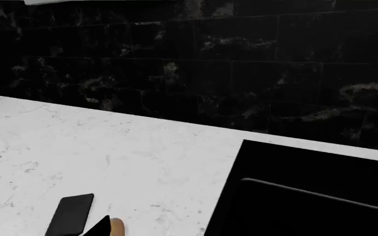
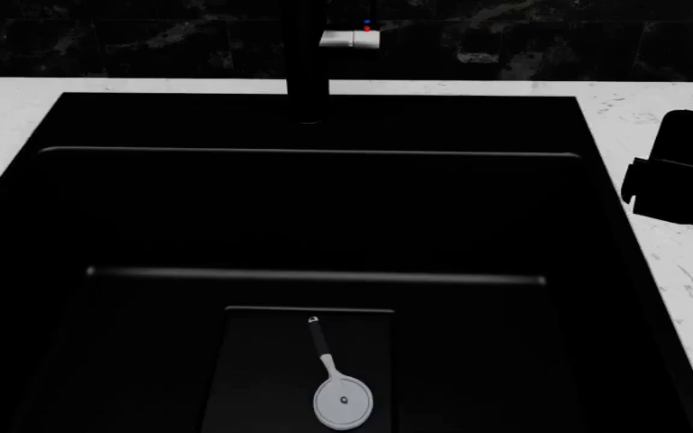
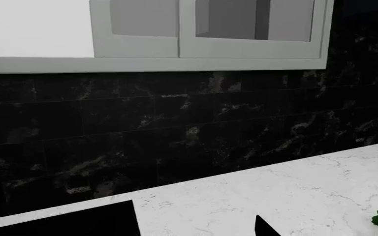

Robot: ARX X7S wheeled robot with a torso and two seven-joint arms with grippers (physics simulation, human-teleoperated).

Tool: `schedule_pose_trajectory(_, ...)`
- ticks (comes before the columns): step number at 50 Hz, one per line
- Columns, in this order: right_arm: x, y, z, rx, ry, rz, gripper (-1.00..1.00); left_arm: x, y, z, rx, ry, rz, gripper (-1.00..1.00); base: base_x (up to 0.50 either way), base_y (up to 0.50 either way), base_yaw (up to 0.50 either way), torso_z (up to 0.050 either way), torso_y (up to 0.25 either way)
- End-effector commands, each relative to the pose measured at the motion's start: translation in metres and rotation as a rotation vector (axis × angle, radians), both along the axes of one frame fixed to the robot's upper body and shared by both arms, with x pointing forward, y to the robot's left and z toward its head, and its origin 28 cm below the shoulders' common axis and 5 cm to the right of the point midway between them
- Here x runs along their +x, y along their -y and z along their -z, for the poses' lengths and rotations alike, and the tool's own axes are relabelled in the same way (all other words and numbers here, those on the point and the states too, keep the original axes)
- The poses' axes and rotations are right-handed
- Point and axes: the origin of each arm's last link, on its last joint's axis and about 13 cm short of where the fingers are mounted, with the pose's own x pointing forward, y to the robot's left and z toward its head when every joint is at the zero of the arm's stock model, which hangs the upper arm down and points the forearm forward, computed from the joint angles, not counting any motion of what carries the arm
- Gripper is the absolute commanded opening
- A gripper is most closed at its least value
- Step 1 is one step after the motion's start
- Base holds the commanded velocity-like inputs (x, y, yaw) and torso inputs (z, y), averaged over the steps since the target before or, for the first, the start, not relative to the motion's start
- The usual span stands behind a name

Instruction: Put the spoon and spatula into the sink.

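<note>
Black spatula (image 1: 71, 214) lies just beside the left gripper (image 1: 100, 227) (grip state unclear).

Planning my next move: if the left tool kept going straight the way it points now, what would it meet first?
Probably the white countertop just beyond the spatula, then the black tiled wall. Depth is unclear.
</note>
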Motion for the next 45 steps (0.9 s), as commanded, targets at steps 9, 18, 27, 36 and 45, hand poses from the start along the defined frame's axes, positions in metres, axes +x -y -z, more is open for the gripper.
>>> schedule_pose_trajectory(9,0.002,0.0,0.006,0.005,-0.007,-0.002,1.0,0.0,-0.018,-0.03,-0.058,-0.219,-0.188,1.0,0.0,0.0,0.0,0.0,0.0)
schedule_pose_trajectory(18,0.0,0.001,0.008,0.004,-0.021,0.0,1.0,0.008,-0.025,-0.048,-0.041,-0.32,-0.206,1.0,0.0,0.0,0.0,0.0,0.0)
schedule_pose_trajectory(27,0.001,-0.001,0.009,0.008,-0.026,-0.011,1.0,0.019,-0.035,-0.054,-0.073,-0.377,-0.21,1.0,0.0,0.0,0.0,0.0,0.0)
schedule_pose_trajectory(36,0.0,-0.001,0.011,0.011,-0.03,-0.01,1.0,0.035,-0.062,-0.064,-0.179,-0.398,-0.284,1.0,0.0,0.0,0.0,0.0,0.0)
schedule_pose_trajectory(45,0.002,-0.001,0.012,0.012,-0.032,-0.014,1.0,0.043,-0.087,-0.066,-0.267,-0.393,-0.336,1.0,0.0,0.0,0.0,0.0,0.0)
